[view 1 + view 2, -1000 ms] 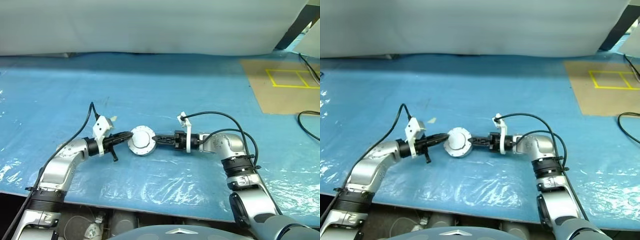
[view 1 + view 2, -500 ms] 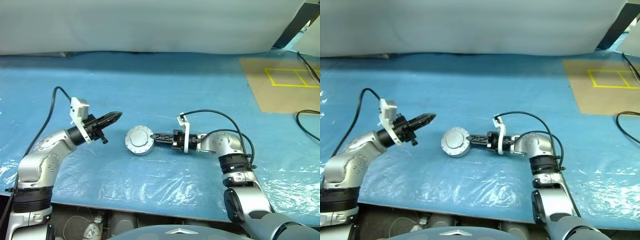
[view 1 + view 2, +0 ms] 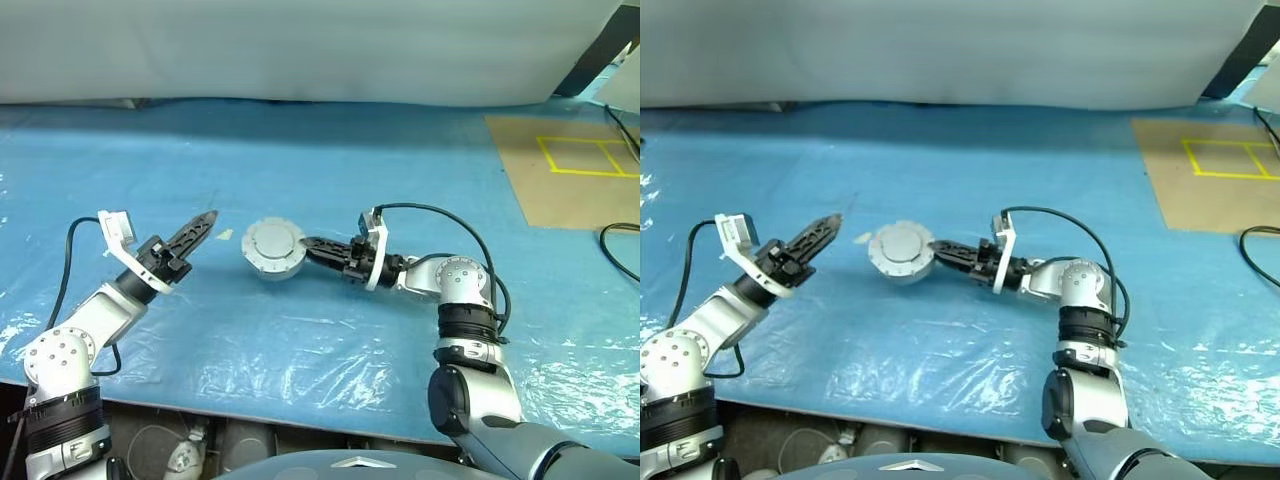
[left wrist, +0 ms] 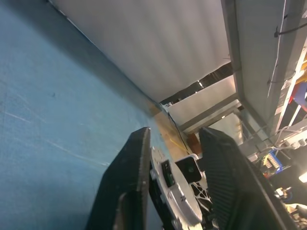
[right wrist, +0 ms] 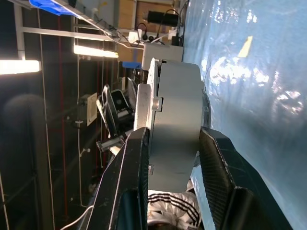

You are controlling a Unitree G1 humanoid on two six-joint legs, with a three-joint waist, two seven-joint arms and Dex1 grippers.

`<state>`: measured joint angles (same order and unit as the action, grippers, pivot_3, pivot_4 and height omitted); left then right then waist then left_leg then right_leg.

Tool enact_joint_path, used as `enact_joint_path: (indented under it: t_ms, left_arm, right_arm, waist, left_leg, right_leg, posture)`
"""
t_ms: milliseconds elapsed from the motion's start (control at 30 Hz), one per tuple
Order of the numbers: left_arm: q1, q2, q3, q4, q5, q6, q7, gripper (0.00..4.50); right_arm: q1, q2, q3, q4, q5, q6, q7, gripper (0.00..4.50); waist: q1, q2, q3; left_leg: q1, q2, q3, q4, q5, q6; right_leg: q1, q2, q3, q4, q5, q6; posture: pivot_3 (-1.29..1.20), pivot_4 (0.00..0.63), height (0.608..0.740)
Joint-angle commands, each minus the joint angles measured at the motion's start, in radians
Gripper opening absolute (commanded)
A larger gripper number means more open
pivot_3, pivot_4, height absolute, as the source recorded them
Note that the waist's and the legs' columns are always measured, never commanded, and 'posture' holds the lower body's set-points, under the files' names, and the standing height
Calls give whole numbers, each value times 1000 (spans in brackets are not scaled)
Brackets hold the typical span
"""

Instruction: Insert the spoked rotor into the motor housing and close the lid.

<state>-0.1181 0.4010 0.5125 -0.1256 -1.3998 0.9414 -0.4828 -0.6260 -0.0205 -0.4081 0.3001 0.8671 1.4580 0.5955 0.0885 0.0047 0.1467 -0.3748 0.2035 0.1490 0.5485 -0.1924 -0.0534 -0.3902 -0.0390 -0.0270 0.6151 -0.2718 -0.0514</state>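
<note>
A round grey motor housing (image 3: 278, 270) is held off the blue sheet, near the middle of the table. A flat grey disc, the lid (image 3: 271, 240), covers its upper face. My right gripper (image 3: 306, 245) reaches in from the right and is shut on the housing (image 5: 177, 115), one finger on each flat side. The spoked rotor is hidden. My left gripper (image 3: 203, 222) hovers to the left of the housing, apart from it and pointing toward it. Its fingers (image 4: 136, 163) stand open with nothing between them.
A blue plastic sheet (image 3: 330, 340) covers the table. A small pale scrap (image 3: 224, 235) lies between my left gripper and the housing. At the back right lies a brown board (image 3: 560, 190) with yellow tape squares, and a black cable (image 3: 618, 250) runs near the right edge.
My left gripper has drawn away from the housing to the left and upward, rolled over, and opened. My right gripper has raised the housing a little.
</note>
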Motion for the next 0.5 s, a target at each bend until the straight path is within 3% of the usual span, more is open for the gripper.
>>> enact_joint_path:
  t_ms: [33, 200, 500]
  left_arm:
    - [15, -5, 44, 31, -123, 16, 48, 2907]
    - [22, 11, 9, 69, -186, 60, 95, 4479]
    - [2, 19, -76, 125, -220, 151, 86, 4479]
  right_arm:
    - [-50, 22, -40, -73, 88, 3, -16, 1236]
    - [-63, 36, -47, -82, 111, -3, -48, 1236]
    - [-58, 29, -32, -98, 133, -8, -71, 1236]
  waist:
    - [7, 0, 0]
    - [10, -1, 1]
    - [10, -1, 1]
  left_leg:
    - [0, 0, 0, 0, 0, 0]
    - [0, 0, 0, 0, 0, 0]
    - [0, 0, 0, 0, 0, 0]
  right_leg:
    - [0, 0, 0, 0, 0, 0]
    - [0, 0, 0, 0, 0, 1]
    - [0, 0, 0, 0, 1, 1]
  posture:
    - [0, 150, 740]
    - [0, 150, 740]
    - [0, 150, 740]
